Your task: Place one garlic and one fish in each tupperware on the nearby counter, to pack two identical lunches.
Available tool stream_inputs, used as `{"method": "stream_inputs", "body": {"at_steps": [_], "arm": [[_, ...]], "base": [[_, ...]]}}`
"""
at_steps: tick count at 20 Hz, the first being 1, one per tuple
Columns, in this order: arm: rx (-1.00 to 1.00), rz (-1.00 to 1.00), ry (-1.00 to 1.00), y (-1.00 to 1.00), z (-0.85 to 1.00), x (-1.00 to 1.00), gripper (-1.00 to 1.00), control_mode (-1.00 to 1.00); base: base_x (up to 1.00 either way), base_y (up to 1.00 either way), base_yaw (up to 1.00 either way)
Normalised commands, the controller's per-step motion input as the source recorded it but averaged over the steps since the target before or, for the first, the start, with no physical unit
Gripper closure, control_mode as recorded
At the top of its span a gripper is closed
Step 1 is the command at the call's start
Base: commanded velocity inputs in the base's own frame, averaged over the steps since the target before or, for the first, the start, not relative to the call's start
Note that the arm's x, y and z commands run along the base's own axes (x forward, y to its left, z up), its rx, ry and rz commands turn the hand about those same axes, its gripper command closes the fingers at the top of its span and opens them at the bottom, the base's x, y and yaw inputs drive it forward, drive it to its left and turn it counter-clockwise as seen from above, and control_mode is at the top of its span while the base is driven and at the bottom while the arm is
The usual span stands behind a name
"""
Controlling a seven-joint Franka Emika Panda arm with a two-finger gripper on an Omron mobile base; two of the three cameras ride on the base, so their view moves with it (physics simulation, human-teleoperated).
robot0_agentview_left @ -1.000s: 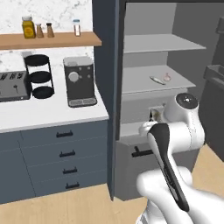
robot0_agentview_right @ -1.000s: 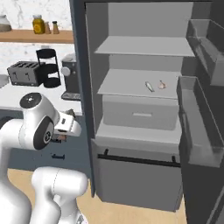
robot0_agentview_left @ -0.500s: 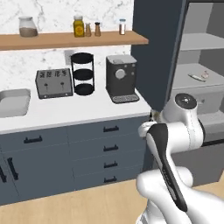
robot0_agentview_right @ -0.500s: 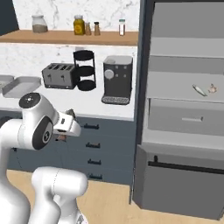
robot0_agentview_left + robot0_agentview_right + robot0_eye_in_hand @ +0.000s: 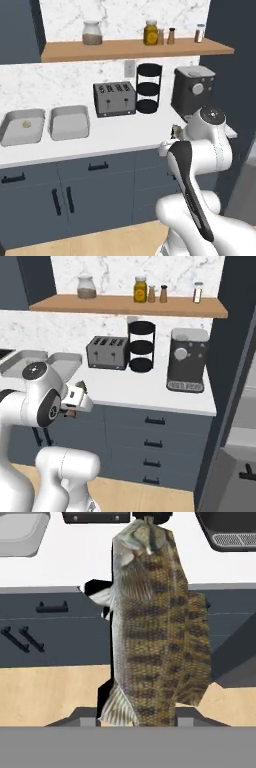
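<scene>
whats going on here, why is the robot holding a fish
The white arm is carrying a brown mottled fish, its jaws closed on it, in front of the marble counter. Two grey tupperware trays sit on the counter left of the toaster: the far-left tray already holds a garlic bulb, and the tray beside it looks empty. No fish is in either tray yet.

Our white arm (image 5: 200, 165) rises from the base, folds at a dark-banded elbow, and bends back at the wrist so that the hand sits at counter height. In the hand view our gripper (image 5: 137, 714) is clamped on a brown mottled fish (image 5: 150, 622), its two dark fingertips (image 5: 82, 714) flanking the fish's lower end.
</scene>
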Motion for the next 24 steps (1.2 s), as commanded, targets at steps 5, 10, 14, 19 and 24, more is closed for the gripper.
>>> {"method": "stream_inputs", "body": {"at_steps": [5, 10, 14, 19, 24], "arm": [[0.0, 0.0, 0.0, 0.0, 0.0, 0.0, 1.0, 1.0], [0.0, 0.0, 0.0, 0.0, 0.0, 0.0, 1.0, 1.0], [0.0, 0.0, 0.0, 0.0, 0.0, 0.0, 1.0, 1.0], [0.0, 0.0, 0.0, 0.0, 0.0, 0.0, 1.0, 1.0], [0.0, 0.0, 0.0, 0.0, 0.0, 0.0, 1.0, 1.0]], "base": [[0.47, 1.0, 0.03], [0.5, 1.0, 0.0], [0.64, 1.0, 0.0], [0.66, 0.76, -0.05], [0.43, 0.15, -0.09]]}}
